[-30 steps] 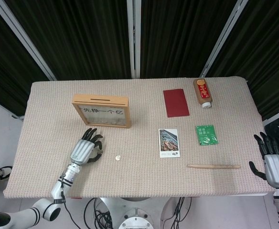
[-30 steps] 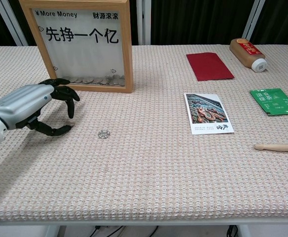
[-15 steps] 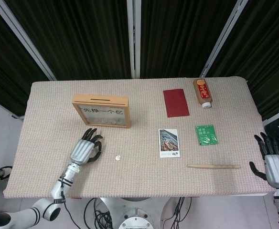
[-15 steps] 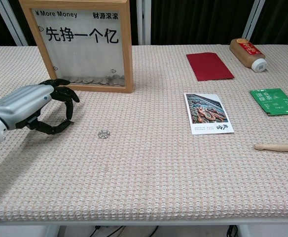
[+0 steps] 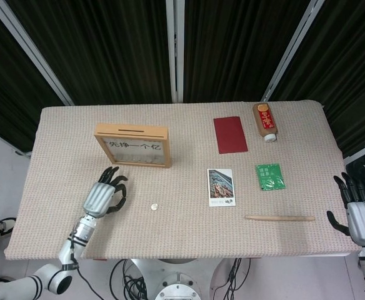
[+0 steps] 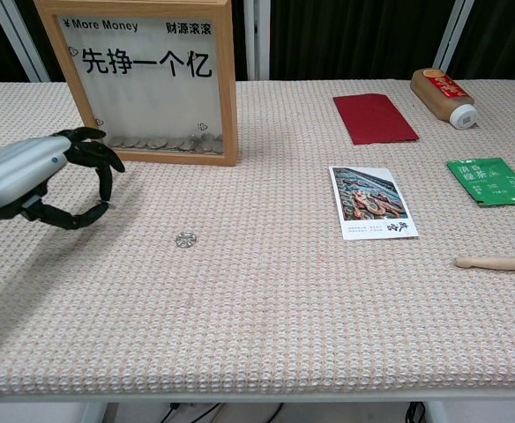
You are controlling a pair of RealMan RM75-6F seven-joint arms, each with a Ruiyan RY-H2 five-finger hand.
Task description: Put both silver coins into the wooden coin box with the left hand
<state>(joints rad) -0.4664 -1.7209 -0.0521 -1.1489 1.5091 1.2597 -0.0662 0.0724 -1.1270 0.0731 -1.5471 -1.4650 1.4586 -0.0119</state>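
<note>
The table (image 5: 57, 219), covered in a beige woven cloth, carries everything. On its left part stands the wooden coin box (image 5: 132, 145), upright, with a slot along its top edge seen from the head view. The chest view shows what the head view cannot: through the box's clear front, a row of coins lies along the bottom.

The left hand (image 5: 100, 197) hangs in front of the box and slightly to its left, palm down, its dark fingers (image 6: 94, 159) curled loosely downward with thumb and fingertip together. A silver coin is in its grasp. In the chest view it appears raised off the cloth, a shadow beneath it. The right hand (image 5: 360, 212) shows only in the head view, beyond the table's right edge, fingers spread upward and holding nothing.

A red card (image 5: 230, 134) and a brown bottle (image 5: 265, 120) on its side lie at the far right. Nearer are a photo card (image 5: 222, 187), a green packet (image 5: 270, 176) and a wooden stick (image 5: 280, 217).

One silver coin (image 6: 185, 238) lies flat on the cloth, to the right of the left hand and clear of its fingertips. A second loose coin cannot be made out.
</note>
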